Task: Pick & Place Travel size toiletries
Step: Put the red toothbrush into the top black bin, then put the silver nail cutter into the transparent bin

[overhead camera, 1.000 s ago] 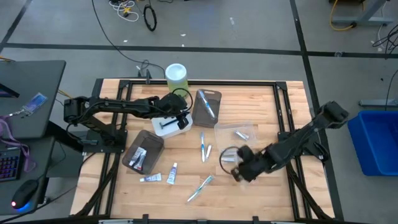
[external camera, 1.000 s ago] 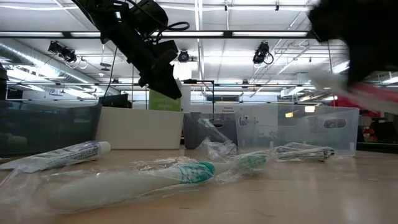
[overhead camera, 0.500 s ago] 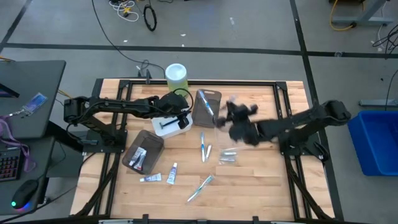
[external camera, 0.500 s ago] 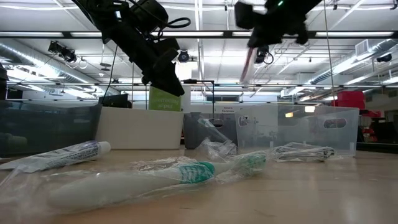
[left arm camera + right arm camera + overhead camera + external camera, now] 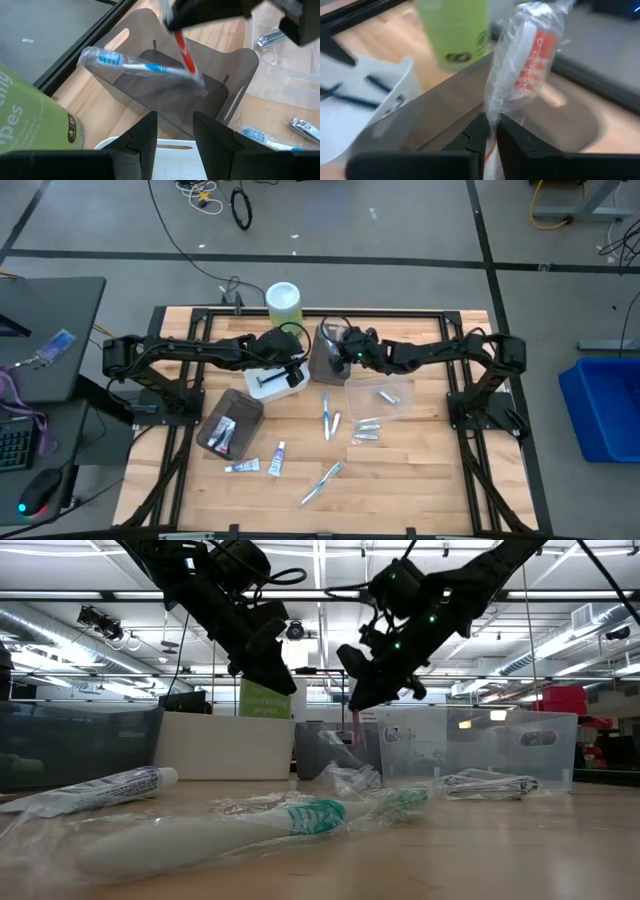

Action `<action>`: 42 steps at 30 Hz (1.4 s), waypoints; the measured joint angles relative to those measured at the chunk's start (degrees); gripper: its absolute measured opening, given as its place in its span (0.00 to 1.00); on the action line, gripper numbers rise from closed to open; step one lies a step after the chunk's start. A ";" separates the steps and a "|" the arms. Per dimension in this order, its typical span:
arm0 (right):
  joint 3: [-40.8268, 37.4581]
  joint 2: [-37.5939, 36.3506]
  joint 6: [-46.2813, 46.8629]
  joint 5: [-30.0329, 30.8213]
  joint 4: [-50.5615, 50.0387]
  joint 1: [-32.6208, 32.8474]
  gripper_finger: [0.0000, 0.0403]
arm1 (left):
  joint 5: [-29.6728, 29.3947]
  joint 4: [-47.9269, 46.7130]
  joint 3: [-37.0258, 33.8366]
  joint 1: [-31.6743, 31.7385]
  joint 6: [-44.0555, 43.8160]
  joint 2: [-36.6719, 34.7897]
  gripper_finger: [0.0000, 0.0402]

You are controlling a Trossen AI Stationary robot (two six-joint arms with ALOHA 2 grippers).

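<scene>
My right gripper (image 5: 345,352) hovers over the grey tray (image 5: 334,365) at the far middle of the table, shut on a red-and-white toothbrush (image 5: 530,45) in clear wrap. A blue-and-white wrapped toothbrush (image 5: 125,64) lies inside that tray. My left gripper (image 5: 290,370) waits open above the white tray (image 5: 268,384). More toothbrushes (image 5: 328,416), small white tubes (image 5: 278,458) and silvery items (image 5: 368,430) lie flat on the wood. My right gripper pinches the wrapped red toothbrush between its two fingers, on the handle and wrap (image 5: 492,112). The fingers slant down from the table's right side. The toothbrush (image 5: 355,725) points down below them, its lower end (image 5: 196,77) inside the grey tray; whether it touches the tray I cannot tell.
A tall green canister (image 5: 283,302) stands at the far edge behind the white tray. A brown tray (image 5: 228,425) holds items near the left. A clear tray (image 5: 382,393) with metal pieces lies right of the grey one. The table's near right wood is bare.
My right gripper rose from the near right part of the table and swept toward the far left, carrying the red toothbrush up and over the clear tray to above the grey tray. It now tips downward there. The silvery items it had covered show again.
</scene>
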 joint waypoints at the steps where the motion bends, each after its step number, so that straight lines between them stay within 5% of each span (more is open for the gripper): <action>1: 0.00 0.44 0.25 -2.37 0.31 -0.39 0.13 | -0.03 -0.04 0.00 -0.02 0.00 0.00 0.33; 4: 0.00 0.81 0.39 -6.60 1.10 -0.97 0.19 | -0.17 -0.06 0.00 -0.02 0.00 0.00 0.33; 13: 0.04 -6.17 -1.57 -6.79 -0.71 -0.20 0.35 | 0.00 -0.54 0.00 -0.04 -0.02 0.00 0.33; 19: 0.03 -13.72 -2.17 -9.51 -6.18 3.90 0.34 | 0.00 -0.54 0.00 -0.04 -0.03 0.00 0.33; 26: 0.09 -15.49 1.17 -20.33 -6.96 15.58 0.28 | 0.02 -0.50 0.00 -0.24 -0.28 0.00 0.33; 35: 0.09 -13.03 6.41 -14.03 -15.52 32.61 0.27 | 1.14 -0.48 0.00 -0.26 -2.76 0.00 0.33; 42: -3.06 -8.46 12.79 -12.23 -25.32 36.57 0.28 | 1.14 -0.48 0.00 -0.26 -4.71 0.00 0.33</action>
